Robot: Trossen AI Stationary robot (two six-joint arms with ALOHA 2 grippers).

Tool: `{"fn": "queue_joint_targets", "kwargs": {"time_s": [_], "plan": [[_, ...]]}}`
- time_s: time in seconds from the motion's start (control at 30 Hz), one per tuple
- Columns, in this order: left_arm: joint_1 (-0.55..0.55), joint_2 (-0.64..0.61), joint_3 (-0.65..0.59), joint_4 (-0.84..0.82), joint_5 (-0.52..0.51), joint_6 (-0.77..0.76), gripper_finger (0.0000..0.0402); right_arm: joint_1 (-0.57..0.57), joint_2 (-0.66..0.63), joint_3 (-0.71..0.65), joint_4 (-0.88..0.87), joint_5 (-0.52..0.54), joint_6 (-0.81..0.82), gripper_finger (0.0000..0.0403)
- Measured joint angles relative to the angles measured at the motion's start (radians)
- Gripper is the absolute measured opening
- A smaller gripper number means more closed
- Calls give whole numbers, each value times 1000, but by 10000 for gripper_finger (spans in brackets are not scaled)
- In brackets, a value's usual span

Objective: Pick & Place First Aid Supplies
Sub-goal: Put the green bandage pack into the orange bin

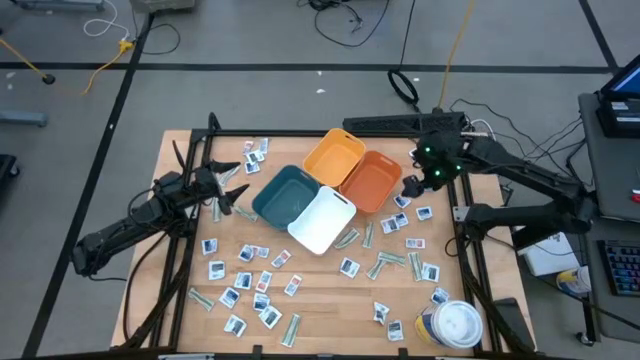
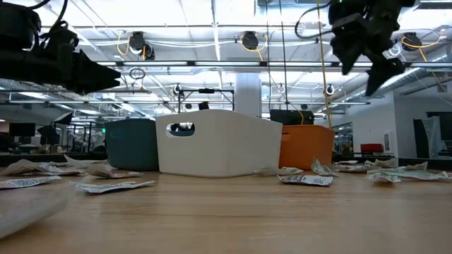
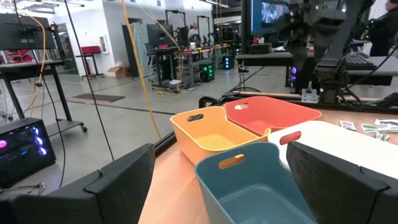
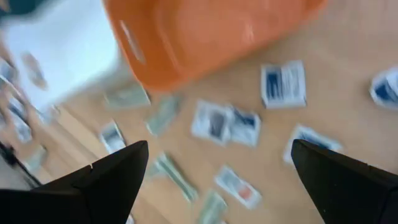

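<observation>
Many small white packets (image 1: 262,282) and narrow grey-green strips (image 1: 392,260) lie flat on the wooden table (image 1: 320,310). My left gripper (image 1: 236,188) hangs open and empty above the table at the left, just left of the teal bin (image 1: 284,194); its fingers frame the bins in the left wrist view (image 3: 217,180). My right gripper (image 1: 412,187) hangs open and empty high above the packets right of the orange bin (image 1: 372,180). The right wrist view (image 4: 217,180) looks down on those packets (image 4: 283,84).
Four bins stand together at the table's middle back: teal, white (image 1: 322,220), yellow (image 1: 334,158) and orange. A round white-lidded tub (image 1: 458,325) stands at the near right corner. Cables lie on the floor beyond the far edge, and a black power strip sits on the far edge.
</observation>
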Motion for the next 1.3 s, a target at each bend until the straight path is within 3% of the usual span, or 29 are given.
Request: {"fn": "queue_joint_targets", "kwargs": {"time_s": [0.23,0.53,0.83,1.07,1.3], "plan": [[0,0,0,0,0,0,367,2,84,2,-157,35,-97,392],[0,0,0,0,0,0,367,62,81,2,-164,103,-117,392],[0,0,0,0,0,0,367,306,193,22,-162,159,-158,392],[0,0,0,0,0,0,367,505,272,132,-153,250,-130,392],[0,0,0,0,0,0,367,652,331,233,-156,253,-132,392]]}}
